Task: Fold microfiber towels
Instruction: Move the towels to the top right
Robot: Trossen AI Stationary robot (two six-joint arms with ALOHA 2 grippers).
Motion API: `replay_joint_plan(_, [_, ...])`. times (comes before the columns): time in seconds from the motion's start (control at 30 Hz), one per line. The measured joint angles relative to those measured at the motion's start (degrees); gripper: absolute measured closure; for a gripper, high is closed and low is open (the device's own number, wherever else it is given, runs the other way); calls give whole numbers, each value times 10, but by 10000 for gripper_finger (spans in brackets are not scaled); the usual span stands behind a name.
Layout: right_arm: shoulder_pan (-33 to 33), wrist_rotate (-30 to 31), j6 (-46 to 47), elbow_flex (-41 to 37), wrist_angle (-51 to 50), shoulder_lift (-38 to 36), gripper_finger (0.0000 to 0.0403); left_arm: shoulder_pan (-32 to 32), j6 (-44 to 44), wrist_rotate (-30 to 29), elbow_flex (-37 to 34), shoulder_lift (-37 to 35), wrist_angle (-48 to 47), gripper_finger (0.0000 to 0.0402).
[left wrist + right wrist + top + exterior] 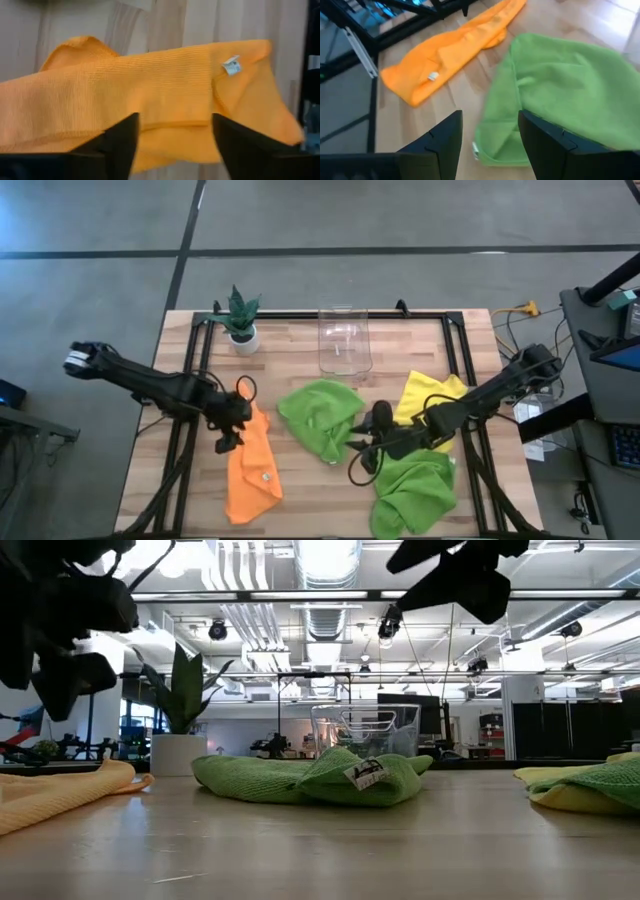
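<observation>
An orange towel (250, 470) lies crumpled at the front left, its white tag (230, 65) up. A lime green towel (320, 418) lies bunched at the table's middle, and a second one (415, 492) at the front right. A yellow towel (428, 395) lies partly under my right arm. My left gripper (228, 438) is open and hovers over the orange towel's far end (172, 125). My right gripper (358, 463) is open above the table between the two green towels, beside the middle one's near edge (490, 120). Both are empty.
A clear plastic bin (345, 340) stands at the far middle and a small potted plant (240, 320) at the far left. Black frame rails (455, 360) run along the table's sides and back. Bare wood shows at the table's front middle (315, 500).
</observation>
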Motion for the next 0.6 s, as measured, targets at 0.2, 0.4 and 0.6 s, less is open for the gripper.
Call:
replay_joint_plan(0.2, [0, -1, -11, 0, -81, -36, 216, 3, 0, -99, -4, 110, -3, 49])
replay_joint_plan(0.4, [0, -1, -12, -1, -171, -102, 216, 3, -50, -91, 12, 260, -16, 69])
replay_joint_plan(0.6, [0, 1, -7, -1, -231, -190, 216, -2, -11, -48, 87, 337, -81, 273])
